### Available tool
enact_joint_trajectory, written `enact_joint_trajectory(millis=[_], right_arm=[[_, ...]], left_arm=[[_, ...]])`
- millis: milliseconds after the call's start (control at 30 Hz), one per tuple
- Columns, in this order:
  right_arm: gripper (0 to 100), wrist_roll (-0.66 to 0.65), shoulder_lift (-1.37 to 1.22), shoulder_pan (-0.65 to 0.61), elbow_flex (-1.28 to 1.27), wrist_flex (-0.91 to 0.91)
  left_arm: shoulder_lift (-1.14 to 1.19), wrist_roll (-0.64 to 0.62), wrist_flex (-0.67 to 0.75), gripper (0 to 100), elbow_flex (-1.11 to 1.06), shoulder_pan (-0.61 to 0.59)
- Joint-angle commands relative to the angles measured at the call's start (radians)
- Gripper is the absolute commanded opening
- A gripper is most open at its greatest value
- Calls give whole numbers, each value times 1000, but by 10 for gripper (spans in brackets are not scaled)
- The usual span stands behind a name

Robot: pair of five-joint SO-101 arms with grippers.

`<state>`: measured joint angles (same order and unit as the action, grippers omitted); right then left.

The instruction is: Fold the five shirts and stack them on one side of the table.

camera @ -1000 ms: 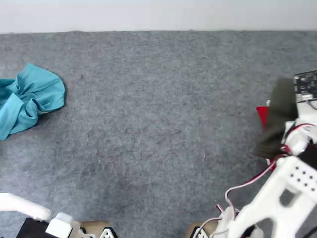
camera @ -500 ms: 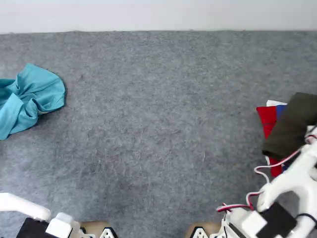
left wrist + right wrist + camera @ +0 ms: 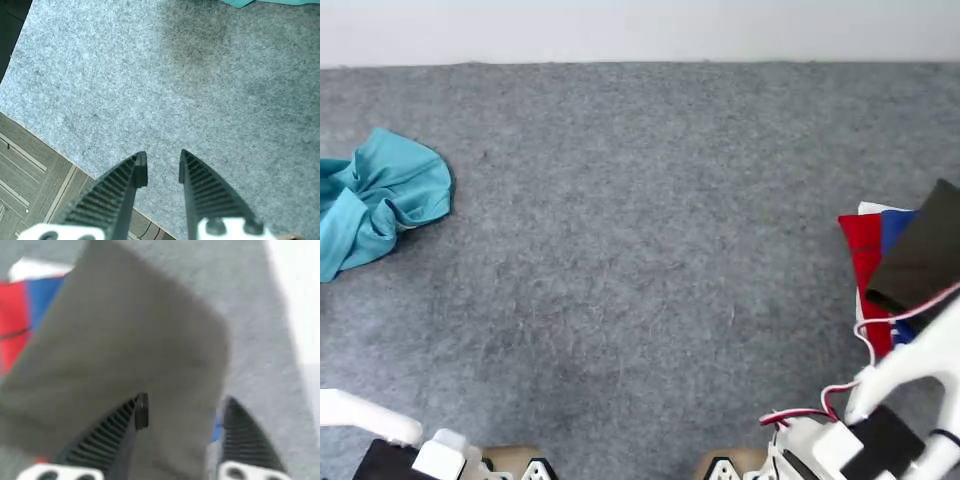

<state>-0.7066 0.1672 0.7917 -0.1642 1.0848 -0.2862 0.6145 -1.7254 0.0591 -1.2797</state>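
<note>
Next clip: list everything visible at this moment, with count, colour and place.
crumpled shirt: one, teal, left edge of the table
olive shirt: one, folded, top of the stack at the right edge
red shirt, blue shirt, white shirt: one each, under the olive shirt
table cover: one, grey felt
wooden surface: brown, beyond the cover's edge
left claw: black, open, above bare cover
right claw: black, open, above the olive shirt
</note>
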Motion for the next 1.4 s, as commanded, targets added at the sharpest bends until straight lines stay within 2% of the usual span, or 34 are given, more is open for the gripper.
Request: enact_joint_trajectory(millis=[0,67,200,400,533,633,767,900,1033,1200,1367], right_arm=[[5,-8,44,-53,51,119],[55,-6,30,-58,51,177],[56,-3,-36,-87,48,262],[57,-3,-186,-114,14,275],[57,-2,-136,-116,78,397],[57,-2,-54,-160,126,503],[58,-2,62,-268,130,618],[58,0,142,-378,129,685],[58,63,188,-464,68,697],[58,127,231,-512,-43,697],[58,132,266,-538,-138,697]], left_arm=[[-29,6,2,119,-18,5],[-35,6,2,119,-35,3],[-35,6,0,119,-41,2],[-35,3,-2,119,-41,11],[-37,5,-2,119,-35,20],[-37,9,3,119,-35,80],[-28,9,48,123,-41,255],[-25,6,132,127,-70,428],[-25,0,304,202,-188,511],[-3,-37,479,257,-286,531],[209,-38,517,263,-189,531]])
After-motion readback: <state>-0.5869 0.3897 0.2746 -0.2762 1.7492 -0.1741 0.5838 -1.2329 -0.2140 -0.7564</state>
